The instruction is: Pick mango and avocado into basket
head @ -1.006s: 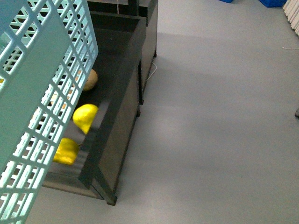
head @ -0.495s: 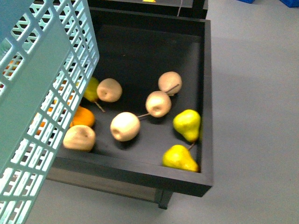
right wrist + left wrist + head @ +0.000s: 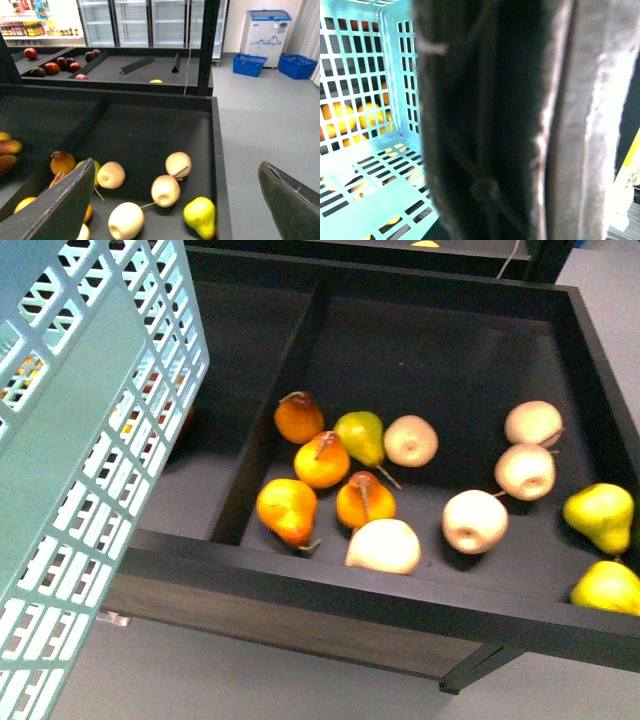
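Beyond right claw [image 3: 176,164], blue-logoed freezer [image 3: 269,37]

The basket [image 3: 70,470] is moulded in smooth, slotted plastic. The display bin [image 3: 330,590] is finished in dark matt board. Glossy skin is noted on the orange pears [image 3: 287,510]; the pale round fruits [image 3: 474,521] appear matt.

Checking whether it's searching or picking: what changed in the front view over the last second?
The camera swung left: the black bin, at first only an edge at the left, now fills the frame, and orange pears came into sight. No fruit was taken hold of. The basket stayed at the left edge.
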`<action>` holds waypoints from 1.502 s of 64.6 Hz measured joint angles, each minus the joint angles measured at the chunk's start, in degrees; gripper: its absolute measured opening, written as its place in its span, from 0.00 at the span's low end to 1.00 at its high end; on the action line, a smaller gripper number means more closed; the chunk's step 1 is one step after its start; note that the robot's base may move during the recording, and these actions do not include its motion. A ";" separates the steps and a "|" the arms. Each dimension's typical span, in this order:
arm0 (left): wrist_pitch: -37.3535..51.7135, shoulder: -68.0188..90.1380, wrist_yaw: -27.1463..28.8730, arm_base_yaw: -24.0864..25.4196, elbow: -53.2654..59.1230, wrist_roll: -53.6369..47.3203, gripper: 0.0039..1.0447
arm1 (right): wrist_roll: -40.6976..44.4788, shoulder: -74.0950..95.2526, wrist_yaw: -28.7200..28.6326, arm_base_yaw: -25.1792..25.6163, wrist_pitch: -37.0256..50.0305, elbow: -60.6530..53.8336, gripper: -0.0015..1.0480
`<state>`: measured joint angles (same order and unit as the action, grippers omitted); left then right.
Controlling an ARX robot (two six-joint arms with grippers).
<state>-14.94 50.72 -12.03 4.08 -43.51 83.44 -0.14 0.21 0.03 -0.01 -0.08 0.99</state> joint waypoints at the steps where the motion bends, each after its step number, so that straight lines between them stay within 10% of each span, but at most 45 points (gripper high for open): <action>1: 0.00 0.00 0.00 0.00 0.00 0.00 0.13 | 0.00 0.00 0.07 0.00 0.00 0.00 0.92; 97: -0.02 0.02 -0.09 0.04 -0.02 0.00 0.13 | 0.00 -0.02 -0.02 0.00 -0.02 0.00 0.92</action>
<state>-14.96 50.74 -12.12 4.12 -43.53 83.44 -0.14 0.19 0.01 -0.01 -0.10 0.99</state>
